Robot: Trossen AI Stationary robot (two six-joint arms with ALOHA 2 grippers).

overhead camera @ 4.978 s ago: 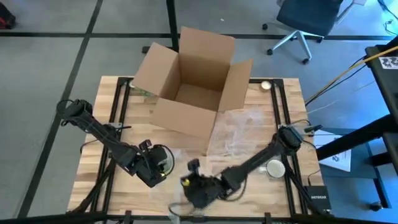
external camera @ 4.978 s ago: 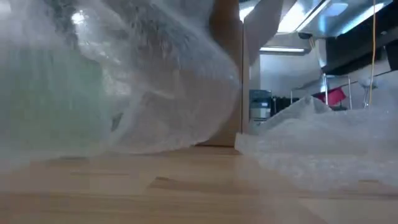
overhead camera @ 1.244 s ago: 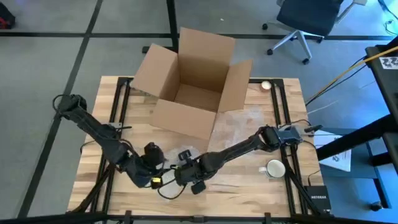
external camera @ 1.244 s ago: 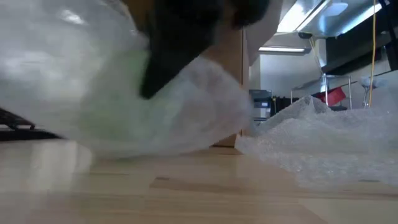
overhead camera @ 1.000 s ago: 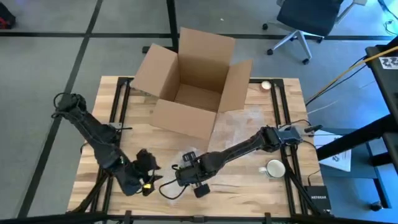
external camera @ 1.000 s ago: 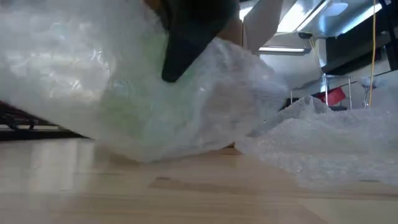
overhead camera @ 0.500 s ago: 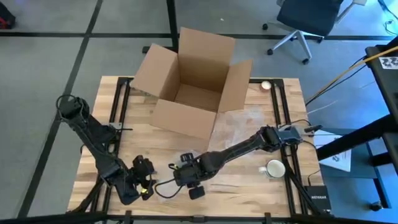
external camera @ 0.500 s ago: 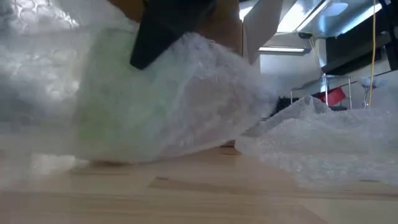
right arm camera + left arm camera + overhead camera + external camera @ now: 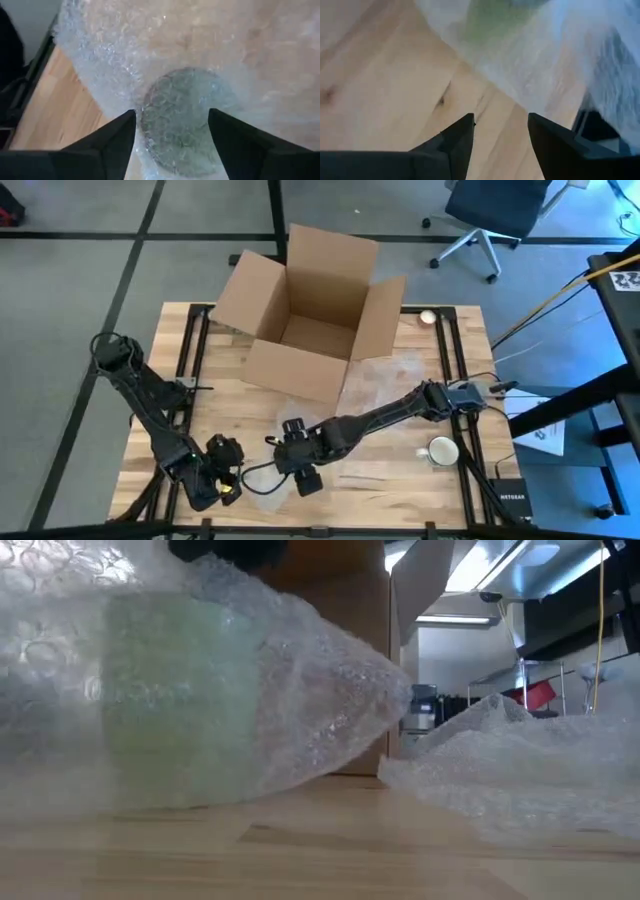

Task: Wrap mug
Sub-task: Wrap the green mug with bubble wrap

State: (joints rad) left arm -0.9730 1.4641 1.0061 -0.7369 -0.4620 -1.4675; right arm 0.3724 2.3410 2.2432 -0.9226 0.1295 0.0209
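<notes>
Risk: bubble wrap [image 9: 330,690] round the mug could spring loose, in my judgement, since nothing visibly tapes it and the loose tail in the low view lies free on the bench.
Cause: a nudge from either arm while the wrap is unpinned would likely tip the bundle or peel the sheet back.
Second risk: the bundle sits near the front edge of the bench [image 9: 400,470]; a push that way might carry it off.
Mug [image 9: 182,117]: green, dimly seen through the wrap, standing near the front edge, left of the bench's middle, between the two grippers.
Orientation: in the low view the green body looks broadside, so its long axis seems to run up and down; the right wrist view looks at a round end through the wrap. Which end is the mouth I cannot tell.
Right gripper [image 9: 296,470]: directly over the bundle, fingers spread to either side of the round end, not closed on it as far as the wrist view shows.
Left gripper [image 9: 222,468]: near the front-left corner, just beside the wrap's edge, fingers apart over bare wood, holding nothing.
Other things: cardboard box [image 9: 310,310] open at the back edge; a second mug [image 9: 440,450], white, near the right edge, apart from the bundle.
</notes>
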